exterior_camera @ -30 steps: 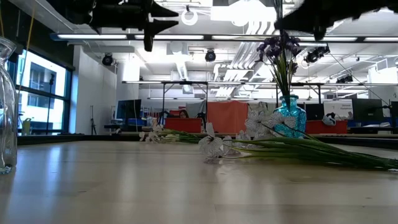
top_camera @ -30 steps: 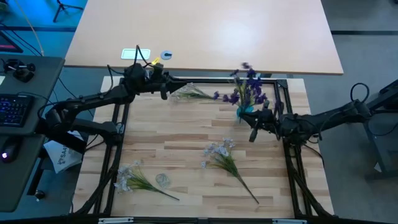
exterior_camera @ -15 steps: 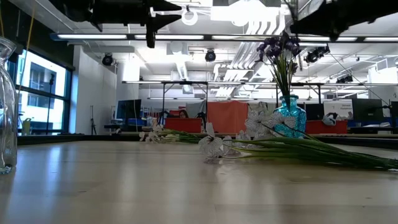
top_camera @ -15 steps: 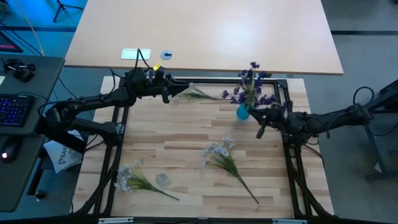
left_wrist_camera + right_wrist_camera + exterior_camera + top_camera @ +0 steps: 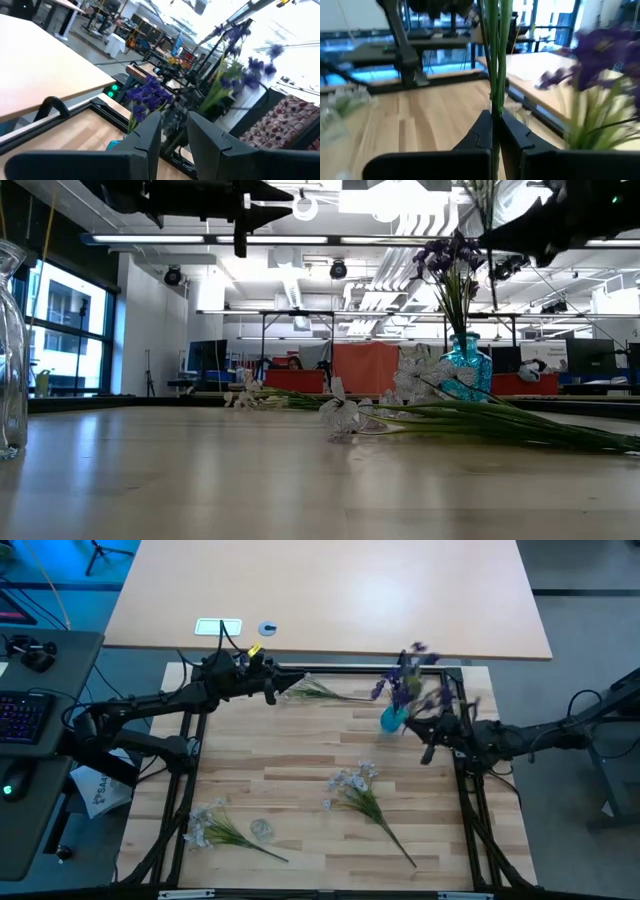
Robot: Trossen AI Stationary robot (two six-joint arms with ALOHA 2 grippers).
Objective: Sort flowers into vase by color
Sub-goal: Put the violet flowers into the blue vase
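Right wrist view: right gripper pinching green stem of purple-bloomed sprig, upright (likely for insertion) beside far-right small blue vase. Left gripper, far left, fingers apart, empty.

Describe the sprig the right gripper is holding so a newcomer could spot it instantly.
Start at the blue vase near the table's far right corner. Just beside it, the right gripper pinches a purple sprig by its green stem. It alone hangs in the air; the others stand in the vase or lie flat.
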